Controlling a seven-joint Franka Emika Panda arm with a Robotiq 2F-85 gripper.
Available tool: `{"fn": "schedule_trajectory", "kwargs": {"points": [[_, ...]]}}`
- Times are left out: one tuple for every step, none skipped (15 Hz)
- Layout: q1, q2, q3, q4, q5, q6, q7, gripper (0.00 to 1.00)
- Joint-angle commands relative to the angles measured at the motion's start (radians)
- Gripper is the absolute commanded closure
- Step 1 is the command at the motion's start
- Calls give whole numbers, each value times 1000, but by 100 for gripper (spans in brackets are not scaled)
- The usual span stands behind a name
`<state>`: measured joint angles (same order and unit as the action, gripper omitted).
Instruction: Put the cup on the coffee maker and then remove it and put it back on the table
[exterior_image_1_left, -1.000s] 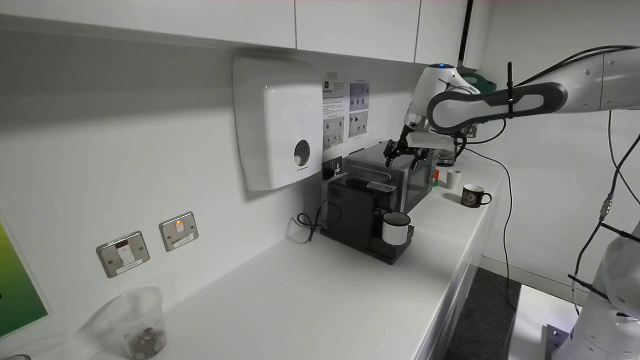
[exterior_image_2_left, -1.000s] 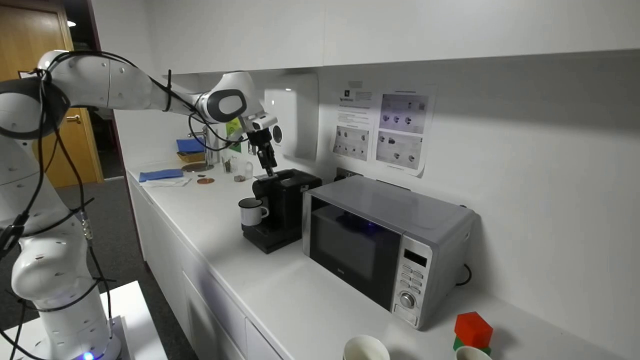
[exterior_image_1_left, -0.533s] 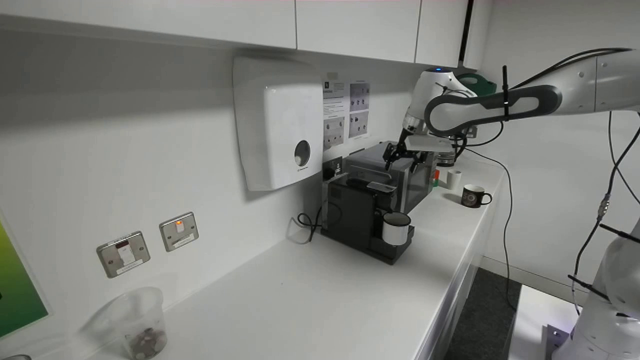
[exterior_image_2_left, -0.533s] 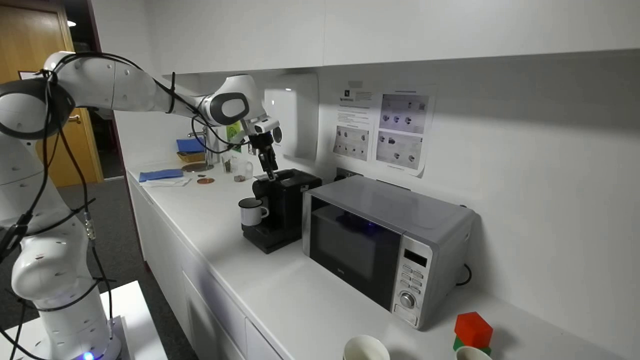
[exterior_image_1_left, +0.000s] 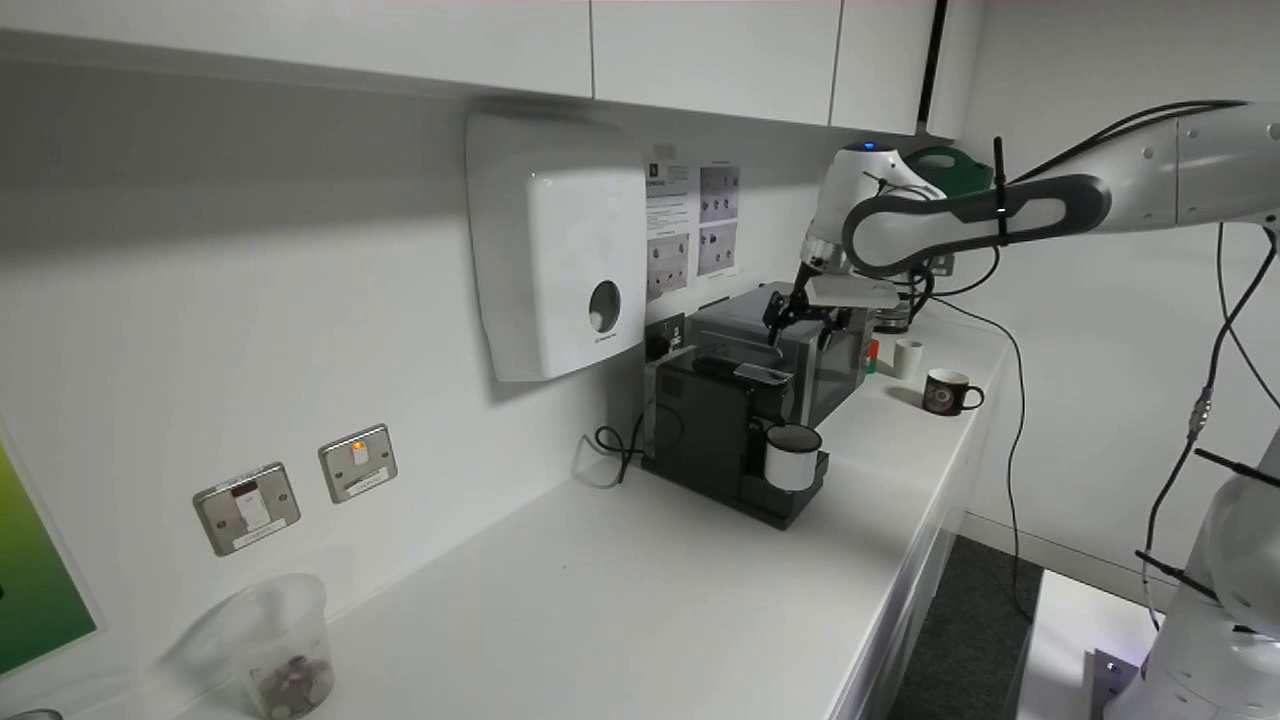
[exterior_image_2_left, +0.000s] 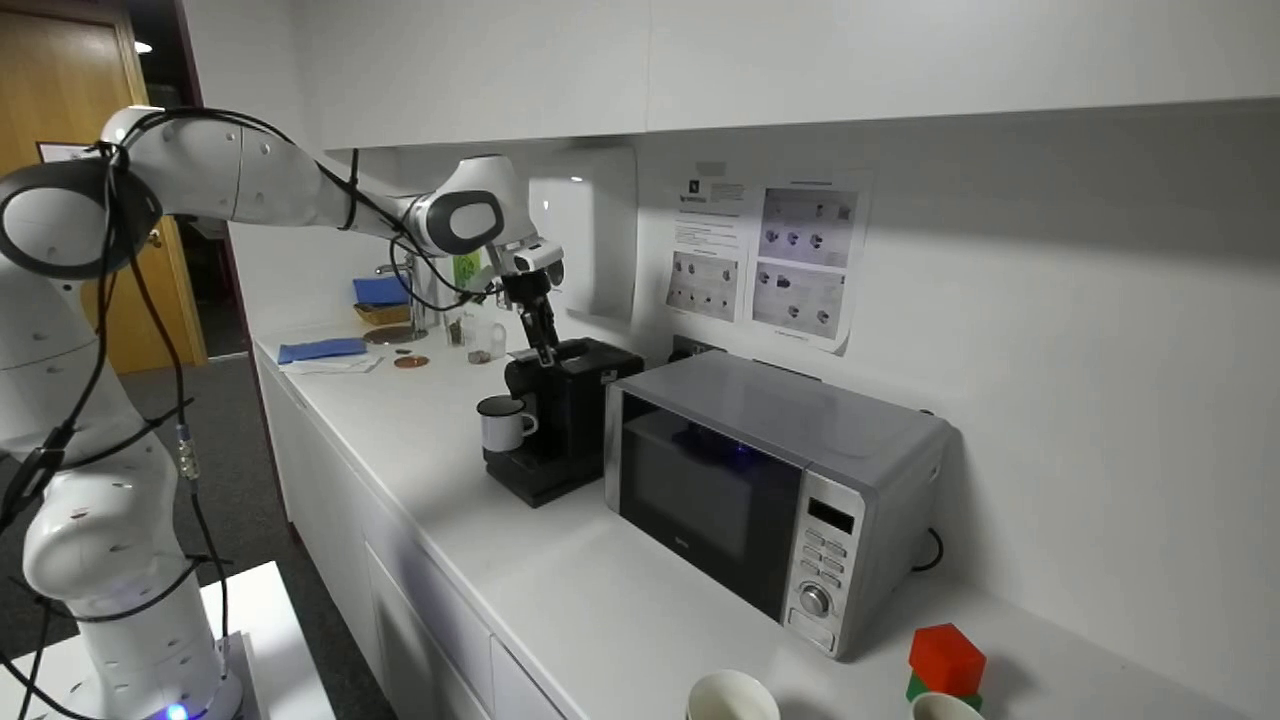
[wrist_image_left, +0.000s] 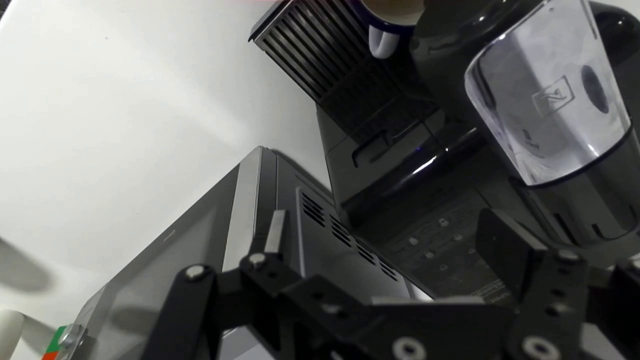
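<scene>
- Long smooth white countertop (exterior_image_1_left: 620, 600): runs lengthwise through both exterior views
- Boxy black coffee maker (exterior_image_2_left: 582, 410), grey-topped: stands on the countertop, its black slotted drip tray (exterior_image_2_left: 545, 475) toward the front edge, its back toward the rear edge
- Small white cylindrical cup (exterior_image_2_left: 501, 427) with dark rim and side handle: upright on that drip tray; you also see it at the top of your wrist view
- Black two-fingered gripper (wrist_image_left: 382, 220), yours: fingers spread wide apart, pointing down, near the coffee maker's top; whether they touch it you cannot tell
- Jointed white robot arm (exterior_image_2_left: 270, 180): extends across the countertop's front edge
- Boxy silver-grey microwave (exterior_image_2_left: 770, 490) with dark glass door: just beside the coffee maker, set along the rear edge
- Black mug (exterior_image_1_left: 943, 393) with white inside: close to the front edge
- Plain white mug (exterior_image_1_left: 907, 360): near the black one, farther in from that edge
- Clear plastic container (exterior_image_1_left: 275, 635) with brownish contents: by the rear edge, well apart from the coffee maker
- Glossy white dispenser box (exterior_image_1_left: 560, 250): mounted above the rear edge
</scene>
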<state>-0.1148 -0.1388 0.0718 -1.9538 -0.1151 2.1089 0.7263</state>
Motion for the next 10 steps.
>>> {"fn": "schedule_trajectory", "kwargs": {"points": [[22, 4, -22, 4, -3, -3, 2, 0], [22, 6, -22, 6, -3, -3, 2, 0], [22, 8, -23, 6, -3, -3, 2, 0], [22, 8, -23, 7, -3, -3, 2, 0], [22, 9, -23, 8, -3, -3, 2, 0], [22, 10, -23, 9, -3, -3, 2, 0], [23, 11, -23, 11, -3, -3, 2, 0], [23, 12, -23, 11, -3, -3, 2, 0], [23, 12, -23, 12, -3, -3, 2, 0], [23, 12, -23, 12, -3, -3, 2, 0]]}}
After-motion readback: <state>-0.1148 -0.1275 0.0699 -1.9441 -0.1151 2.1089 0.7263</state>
